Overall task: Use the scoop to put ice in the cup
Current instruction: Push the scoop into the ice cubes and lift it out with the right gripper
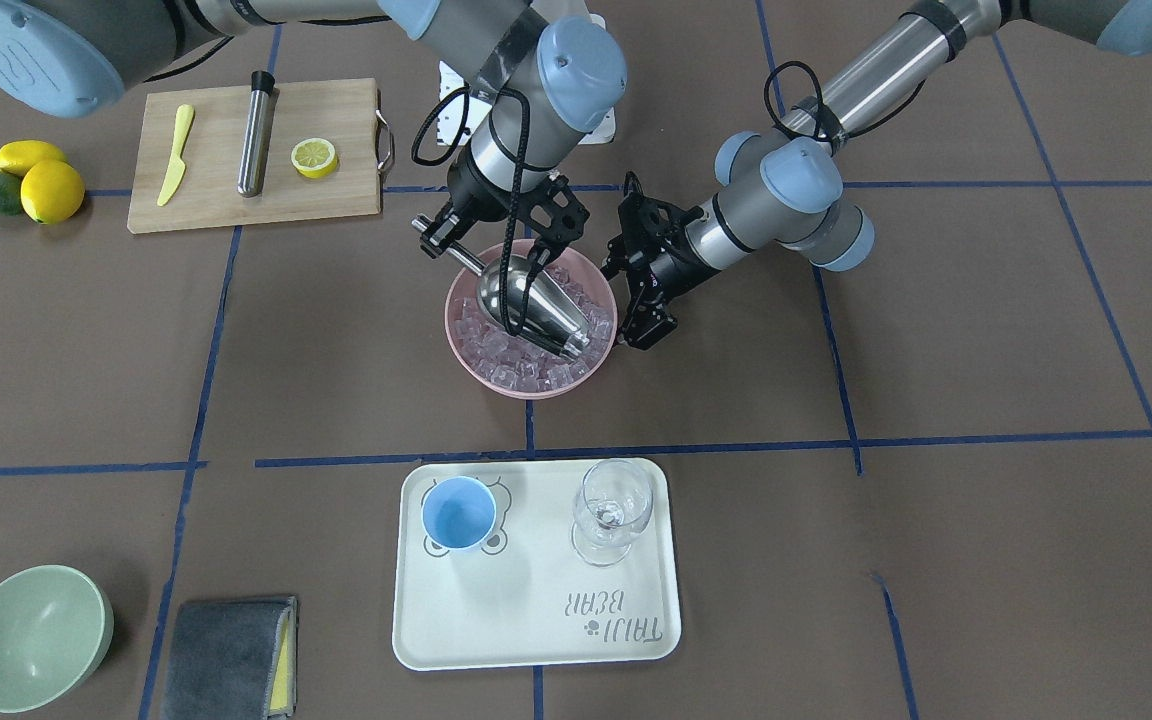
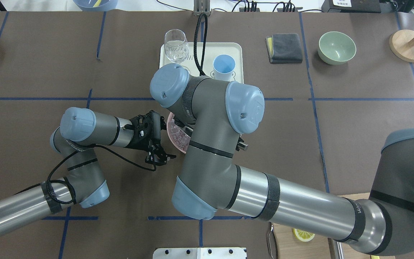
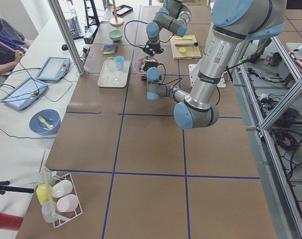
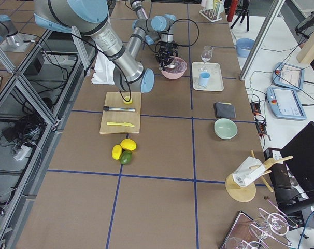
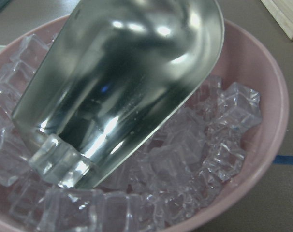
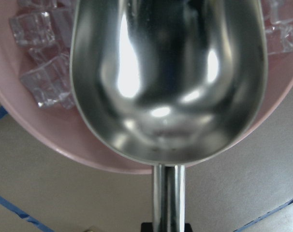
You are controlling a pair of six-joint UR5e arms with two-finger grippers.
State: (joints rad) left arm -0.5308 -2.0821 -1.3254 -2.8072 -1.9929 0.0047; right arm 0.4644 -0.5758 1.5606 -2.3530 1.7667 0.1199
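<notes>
The steel scoop (image 1: 526, 300) lies tilted in a pink bowl (image 1: 456, 330) full of ice (image 1: 516, 365), its mouth down among the cubes. My right gripper (image 1: 451, 240) is shut on the scoop's thin handle at the bowl's far rim. The right wrist view looks into the scoop's trough (image 6: 170, 72), which holds a couple of ice cubes at its mouth. My left gripper (image 1: 636, 300) is open and empty, just beside the bowl's rim; its camera shows the scoop (image 5: 122, 82) resting on the ice (image 5: 204, 145). The light-blue cup (image 1: 458, 513) stands empty on a white tray (image 1: 536, 620).
A clear stemmed glass (image 1: 614, 510) stands on the tray beside the cup. A cutting board (image 1: 316, 205) holds a yellow knife (image 1: 176, 153), a steel cylinder (image 1: 256, 135) and a lemon half (image 1: 314, 157). A green bowl (image 1: 31, 635) and a grey cloth (image 1: 226, 655) lie near the operators' edge.
</notes>
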